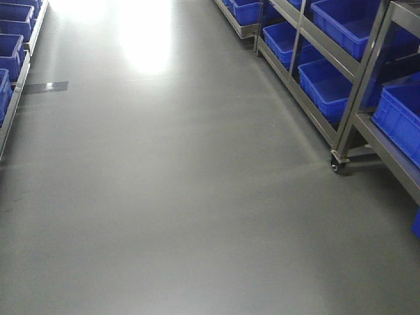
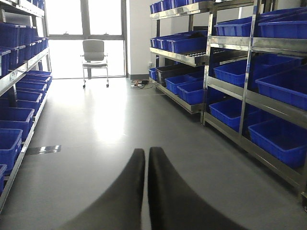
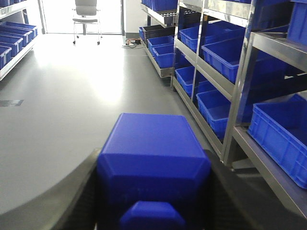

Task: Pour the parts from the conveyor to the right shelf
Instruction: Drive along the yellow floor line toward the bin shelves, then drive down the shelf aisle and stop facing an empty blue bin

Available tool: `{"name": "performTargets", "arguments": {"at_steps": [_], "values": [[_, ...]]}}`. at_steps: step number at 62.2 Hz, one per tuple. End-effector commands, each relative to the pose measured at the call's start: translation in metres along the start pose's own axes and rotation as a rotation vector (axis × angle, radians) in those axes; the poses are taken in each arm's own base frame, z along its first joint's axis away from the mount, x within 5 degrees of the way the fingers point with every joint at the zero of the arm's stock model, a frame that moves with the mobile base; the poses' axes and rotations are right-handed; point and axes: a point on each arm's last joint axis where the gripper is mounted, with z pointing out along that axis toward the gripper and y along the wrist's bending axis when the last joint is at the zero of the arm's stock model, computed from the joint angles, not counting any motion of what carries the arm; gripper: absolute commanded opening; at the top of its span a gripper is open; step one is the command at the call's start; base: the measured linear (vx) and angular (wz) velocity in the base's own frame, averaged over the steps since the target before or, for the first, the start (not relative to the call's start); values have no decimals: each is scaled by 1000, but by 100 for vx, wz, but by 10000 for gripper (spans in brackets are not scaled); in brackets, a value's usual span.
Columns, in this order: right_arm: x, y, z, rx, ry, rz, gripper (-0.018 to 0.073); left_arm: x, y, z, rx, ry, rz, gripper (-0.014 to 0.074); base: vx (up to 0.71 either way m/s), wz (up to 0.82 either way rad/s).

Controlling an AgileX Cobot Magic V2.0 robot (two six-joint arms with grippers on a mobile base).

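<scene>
Right gripper (image 3: 153, 158): clamped on the blue part, one dark finger against each side.
Blue part (image 3: 152, 143): held in the right gripper above the grey floor (image 1: 184, 197), in the aisle beside the right shelf, apart from it; small knob turned toward the wrist camera.
Left gripper (image 2: 146, 151): closed, fingers pressed together, nothing between them.
Right shelf (image 3: 239, 81): stainless steel frame, several tiers, castor (image 1: 337, 164) at the foot.
Blue bins (image 3: 280, 127): open-topped, ranged along each tier of the right shelf; interiors in view show only bare blue plastic; others hidden by own walls.
Dark bin (image 2: 169, 72): among the blue bins, far down the right shelf; contents not discernible.
Left shelf (image 2: 21, 79): more blue bins; contents not discernible.
Chair (image 2: 94, 55): far end of the aisle, before the window.
</scene>
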Motion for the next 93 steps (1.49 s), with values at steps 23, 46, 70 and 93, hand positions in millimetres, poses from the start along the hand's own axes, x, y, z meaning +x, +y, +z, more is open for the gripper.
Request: {"name": "performTargets", "arguments": {"at_steps": [23,46,70,93], "values": [[-17,-1,-2,10,-99,-9,-9,3,0,0,-1,-54,-9,-6,42,2],[-17,-1,-2,10,-99,-9,-9,3,0,0,-1,-54,-9,-6,55,7],[-17,-1,-2,10,-99,-9,-9,3,0,0,-1,-54,-9,-6,61,17],[-17,-1,-2,10,-99,-9,-9,3,0,0,-1,-54,-9,-6,60,16]]}}
